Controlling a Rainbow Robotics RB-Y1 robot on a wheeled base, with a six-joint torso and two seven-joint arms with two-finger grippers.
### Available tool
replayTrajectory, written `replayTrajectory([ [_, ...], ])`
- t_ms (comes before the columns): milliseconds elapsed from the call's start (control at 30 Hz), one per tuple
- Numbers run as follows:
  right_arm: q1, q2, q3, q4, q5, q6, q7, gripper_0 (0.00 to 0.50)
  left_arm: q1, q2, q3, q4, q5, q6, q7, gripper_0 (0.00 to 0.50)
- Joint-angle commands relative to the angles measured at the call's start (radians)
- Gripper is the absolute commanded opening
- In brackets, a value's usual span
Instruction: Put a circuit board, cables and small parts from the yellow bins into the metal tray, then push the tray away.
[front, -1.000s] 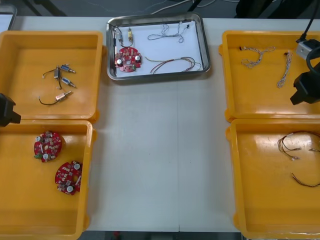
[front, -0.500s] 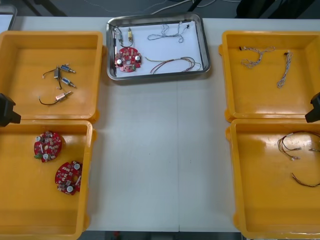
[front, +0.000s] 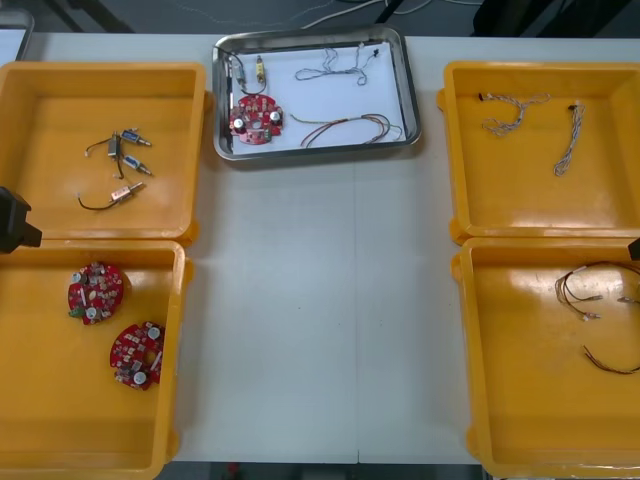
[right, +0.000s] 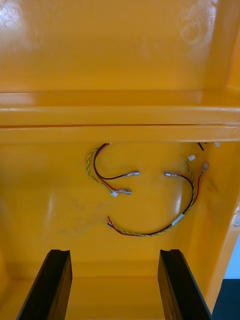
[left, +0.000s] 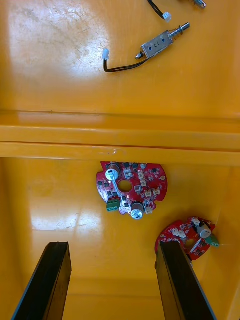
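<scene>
Hanging at left edge of frame, jaws spread: left gripper (left: 112, 246), over lower-left yellow bin (front: 50, 400) with round red circuit boards (left: 131, 187). Right gripper (right: 112, 252) at right edge, jaws apart, over red and yellow cables (right: 150, 200). Metal tray (front: 405, 100) top centre, loaded: board (front: 256, 118), twisted blue and white cable (front: 340, 62), small metal parts (front: 248, 72). Risk: push sending tray off far table (front: 300, 300) edge, little room beyond; rim just beside upper-left bin (front: 100, 68), possible snag. Centre lane open

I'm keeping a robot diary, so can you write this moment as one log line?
metal tray: loaded, at far edge | left fingers: open over circuit boards | right fingers: open over red and yellow cables
</scene>
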Motion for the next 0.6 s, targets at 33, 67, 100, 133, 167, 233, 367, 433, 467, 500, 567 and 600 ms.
replayTrajectory([
  [33, 0.009, 0.028, -0.041, -0.035, 0.012, 0.019, -0.073, 0.5, 0.02, 0.045, 0.033, -0.029, -0.003, 0.006, -0.087, 0.5],
  [67, 0.009, 0.034, -0.047, -0.035, 0.012, 0.022, -0.074, 0.5, 0.02, 0.045, 0.033, -0.029, -0.003, 0.006, -0.087, 0.5],
  [100, 0.009, 0.042, -0.054, -0.035, 0.012, 0.027, -0.076, 0.5, 0.02, 0.045, 0.033, -0.029, -0.003, 0.006, -0.087, 0.5],
  [133, 0.009, 0.043, -0.055, -0.035, 0.015, 0.03, -0.076, 0.5, 0.02, 0.045, 0.033, -0.029, -0.003, 0.006, -0.087, 0.5],
  [167, 0.009, 0.045, -0.055, -0.037, 0.019, 0.031, -0.076, 0.5, 0.02, 0.045, 0.033, -0.029, -0.003, 0.006, -0.087, 0.5],
  [233, 0.009, 0.05, -0.055, -0.04, 0.025, 0.034, -0.076, 0.5, 0.02, 0.045, 0.033, -0.029, -0.003, 0.006, -0.087, 0.5],
  [367, 0.009, 0.051, -0.055, -0.044, 0.029, 0.036, -0.068, 0.5, 0.02, 0.045, 0.033, -0.029, -0.003, 0.006, -0.087, 0.5],
  [433, 0.009, 0.051, -0.058, -0.047, 0.028, 0.036, -0.067, 0.5, 0.02, 0.045, 0.033, -0.029, -0.003, 0.006, -0.087, 0.5],
  [467, 0.009, 0.051, -0.058, -0.047, 0.028, 0.036, -0.067, 0.5, 0.02, 0.045, 0.033, -0.029, -0.003, 0.006, -0.087, 0.5],
  [500, 0.009, 0.051, -0.058, -0.047, 0.028, 0.036, -0.067, 0.5, 0.02, 0.045, 0.033, -0.029, -0.003, 0.006, -0.087, 0.5],
  [567, 0.009, 0.051, -0.058, -0.047, 0.028, 0.036, -0.067, 0.5, 0.02, 0.045, 0.033, -0.029, -0.003, 0.006, -0.087, 0.5],
  [600, 0.009, 0.051, -0.058, -0.047, 0.028, 0.036, -0.067, 0.5, 0.02, 0.045, 0.033, -0.029, -0.003, 0.006, -0.087, 0.5],
])
